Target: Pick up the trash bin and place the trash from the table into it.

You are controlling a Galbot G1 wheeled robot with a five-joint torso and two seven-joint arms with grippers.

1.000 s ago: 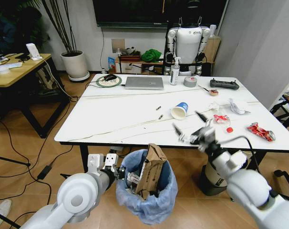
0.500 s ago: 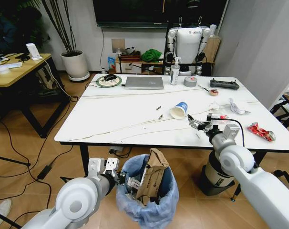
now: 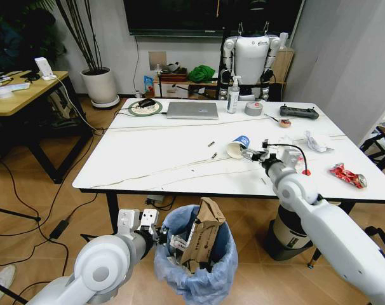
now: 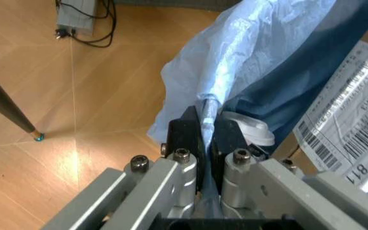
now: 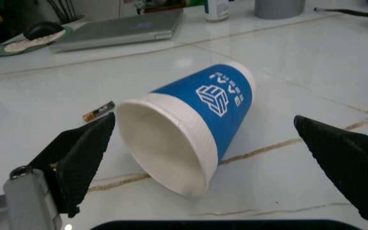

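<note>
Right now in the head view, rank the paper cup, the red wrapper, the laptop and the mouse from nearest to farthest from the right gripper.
From the right gripper, open over the table:
1. Paper cup, lying on its side right at the gripper.
2. Red wrapper, near the table's right edge.
3. Laptop, at the far side.
4. Mouse, far-left corner.

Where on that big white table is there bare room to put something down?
The glossy white table is bare along its near-left part, between the grey laptop and the front edge. The right side is crowded: tipped blue-and-white paper cup, right claw, red wrapper.
</note>
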